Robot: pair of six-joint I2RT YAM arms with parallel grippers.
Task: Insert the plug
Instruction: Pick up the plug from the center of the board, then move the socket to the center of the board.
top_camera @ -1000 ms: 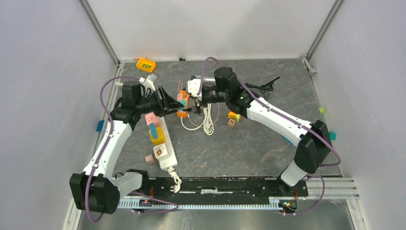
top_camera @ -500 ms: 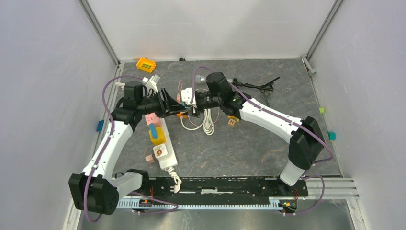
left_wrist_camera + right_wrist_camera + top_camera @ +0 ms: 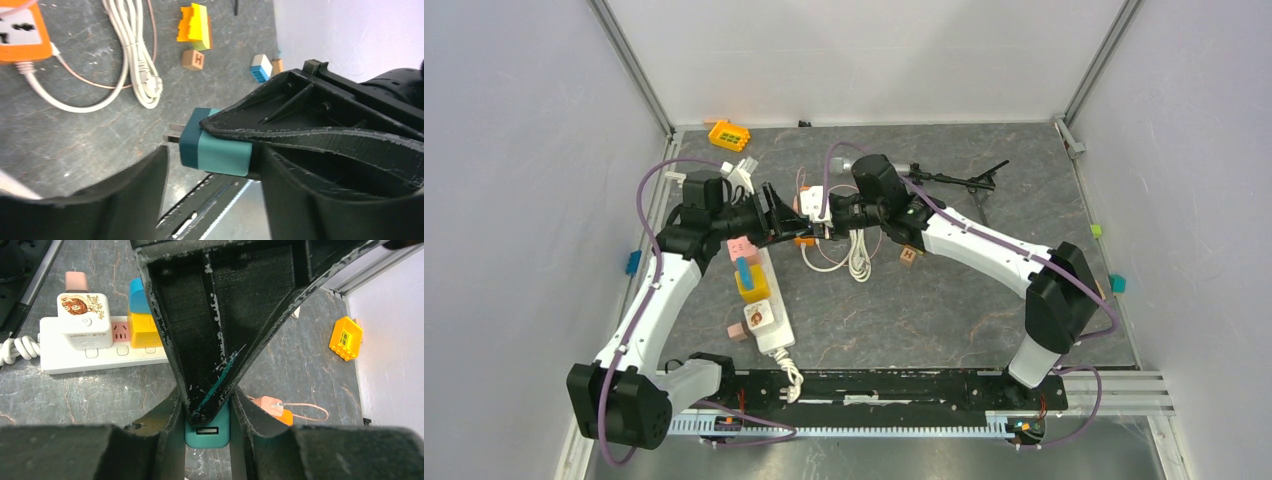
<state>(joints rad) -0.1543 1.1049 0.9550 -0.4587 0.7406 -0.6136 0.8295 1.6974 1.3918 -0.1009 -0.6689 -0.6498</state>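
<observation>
The plug [image 3: 215,150] is a teal charger block with metal prongs, held in the air where the two grippers meet. My right gripper [image 3: 207,415] is shut on its two sides, and its USB end [image 3: 207,430] faces the right wrist camera. My left gripper [image 3: 212,155] stands open around the same plug, with a gap showing at its left finger [image 3: 125,195]. One left finger crosses over the plug in the right wrist view. The white power strip [image 3: 771,305] lies below the left gripper [image 3: 796,222] and bears a yellow-and-blue plug [image 3: 750,278] and a white charger [image 3: 84,320].
An orange adapter [image 3: 20,35] with a thin pink lead lies under the grippers. A coiled white cable [image 3: 856,250] and wooden blocks [image 3: 909,255] lie to the right. A black tool [image 3: 964,182] and an orange brick [image 3: 728,133] sit near the back wall.
My right arm has dropped a little beside the left gripper and its jaws have closed onto the teal plug. The left jaws have eased slightly apart.
</observation>
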